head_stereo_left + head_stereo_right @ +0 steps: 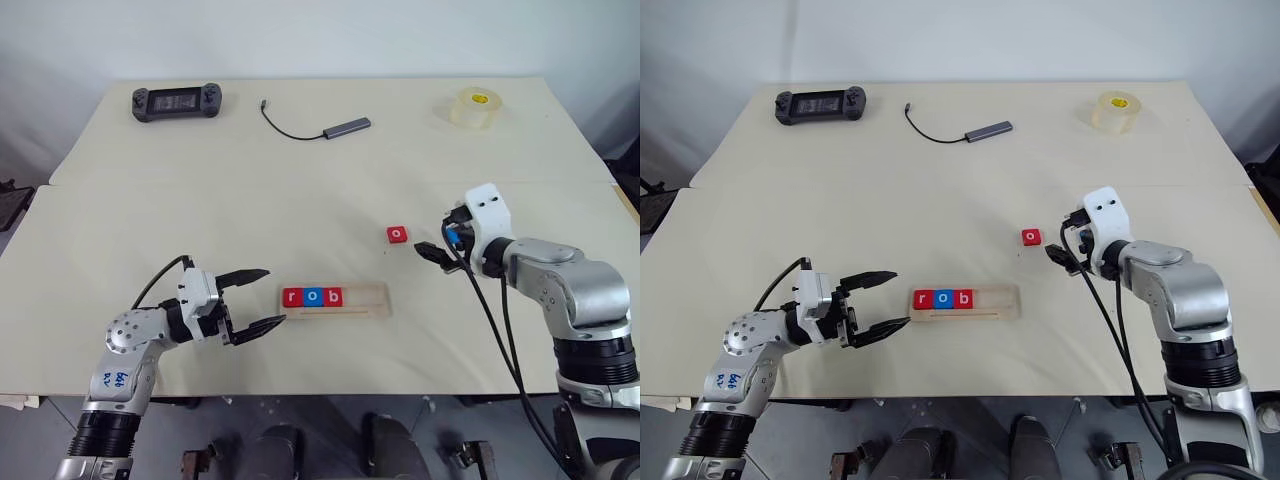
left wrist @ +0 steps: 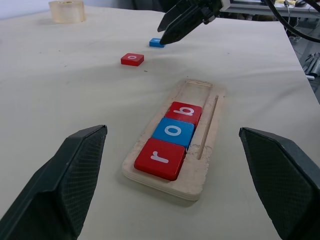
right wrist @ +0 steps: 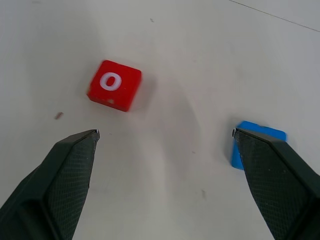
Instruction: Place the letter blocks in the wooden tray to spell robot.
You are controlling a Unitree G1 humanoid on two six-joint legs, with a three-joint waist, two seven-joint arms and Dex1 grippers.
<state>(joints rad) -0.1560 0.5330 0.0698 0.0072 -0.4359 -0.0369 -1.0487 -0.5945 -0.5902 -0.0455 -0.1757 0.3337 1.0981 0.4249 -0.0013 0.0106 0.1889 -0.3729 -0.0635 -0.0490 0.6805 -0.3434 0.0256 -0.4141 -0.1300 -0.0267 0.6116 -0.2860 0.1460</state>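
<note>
The wooden tray (image 1: 362, 301) lies near the table's front edge. Three letter blocks fill its left part: a red r (image 1: 292, 297), a blue o (image 1: 313, 297) and a red b (image 1: 334, 297). Its right part is bare. A loose red o block (image 1: 397, 234) lies on the table behind the tray to the right. A blue block (image 3: 260, 145) lies beside it, partly hidden by a finger, and its letter cannot be read. My right gripper (image 1: 430, 250) hovers open just right of the red o. My left gripper (image 1: 272, 296) stands open and empty at the tray's left end.
At the back of the table lie a black handheld game controller (image 1: 177, 102) on the left, a grey hub with a black cable (image 1: 346, 127) in the middle and a roll of clear tape (image 1: 474, 108) on the right.
</note>
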